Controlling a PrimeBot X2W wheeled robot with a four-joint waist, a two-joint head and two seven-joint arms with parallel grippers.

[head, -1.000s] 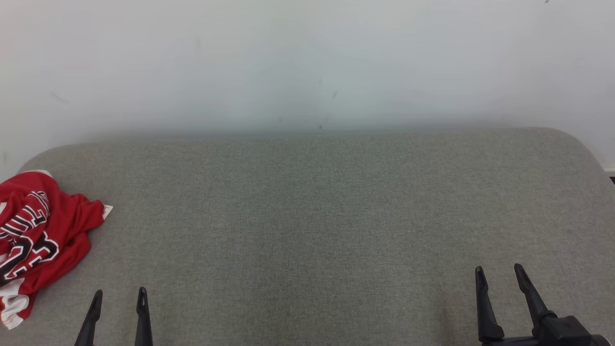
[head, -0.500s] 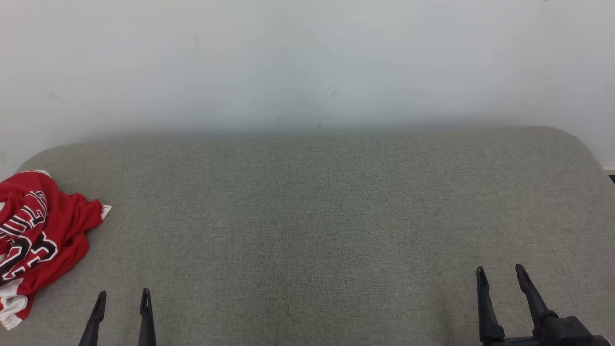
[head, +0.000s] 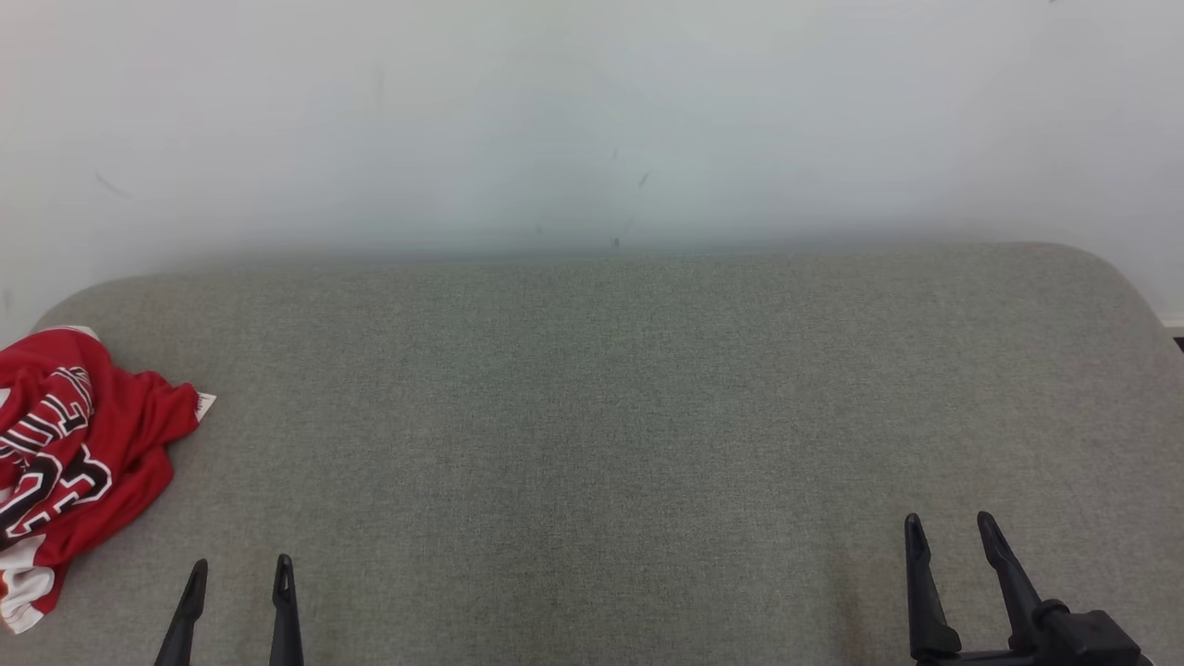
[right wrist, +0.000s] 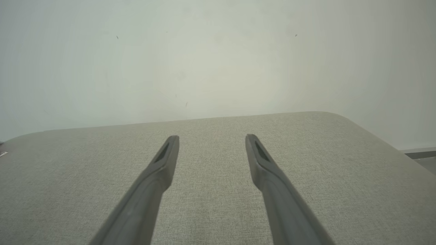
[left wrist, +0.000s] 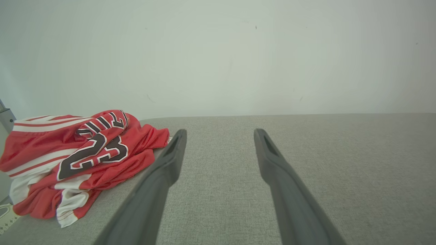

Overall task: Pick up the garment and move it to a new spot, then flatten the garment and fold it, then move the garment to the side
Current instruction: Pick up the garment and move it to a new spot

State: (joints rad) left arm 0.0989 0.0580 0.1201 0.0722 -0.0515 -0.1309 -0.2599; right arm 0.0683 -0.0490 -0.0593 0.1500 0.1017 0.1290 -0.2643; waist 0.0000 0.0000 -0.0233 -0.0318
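Note:
The garment (head: 65,462) is a red jersey with white stripes and black numerals, lying crumpled at the far left of the grey cushioned surface (head: 601,416). The left wrist view shows the garment (left wrist: 78,160) bunched to the left of the fingers. My left gripper (head: 240,569) hovers open near the front edge, a little to the right of the garment and apart from it. My right gripper (head: 943,523) stands open at the lower right, far from the garment. In both wrist views, the left gripper (left wrist: 219,134) and right gripper (right wrist: 211,137) have nothing between the fingers.
A pale wall (head: 592,120) runs behind the cushioned surface. The surface has rounded corners at the far left and at the far right (head: 1101,264). A strip of floor (right wrist: 419,154) shows past the right edge.
My left gripper has shifted slightly to the right and my right gripper slightly to the left. The garment lies as before.

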